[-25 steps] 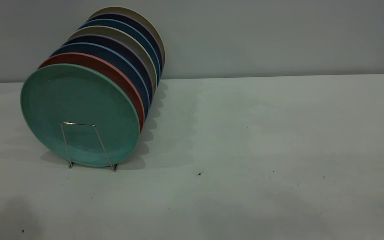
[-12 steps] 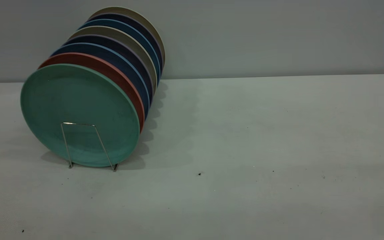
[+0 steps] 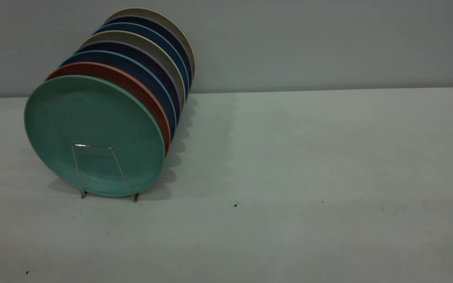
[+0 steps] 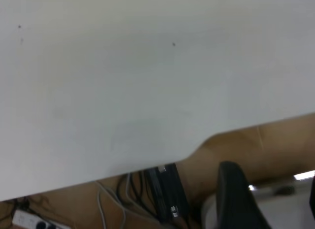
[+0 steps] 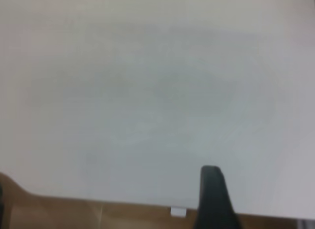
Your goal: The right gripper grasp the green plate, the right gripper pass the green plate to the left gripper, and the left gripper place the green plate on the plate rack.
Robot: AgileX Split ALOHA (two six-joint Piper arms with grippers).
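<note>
The green plate [image 3: 92, 125] stands upright in the plate rack [image 3: 92, 146] at the table's left, as the nearest plate of the row, behind the front wire loop. Neither gripper shows in the exterior view. In the left wrist view, my left gripper [image 4: 274, 199] hangs beyond the table's edge, its fingers [image 4: 236, 199] far apart with nothing between them. In the right wrist view, my right gripper [image 5: 106, 194] is over the table's edge; one finger [image 5: 211, 199] shows clearly, the other only at the picture's border, with nothing between them.
Behind the green plate stand a salmon-red plate [image 3: 132, 80], several blue plates [image 3: 148, 67] and beige ones. The white table [image 3: 309, 157] runs right from the rack. Cables and a power strip [image 4: 29, 220] lie on the floor below the table's edge.
Faint shadows on the table's front have faded away. The plates and the rack have not moved.
</note>
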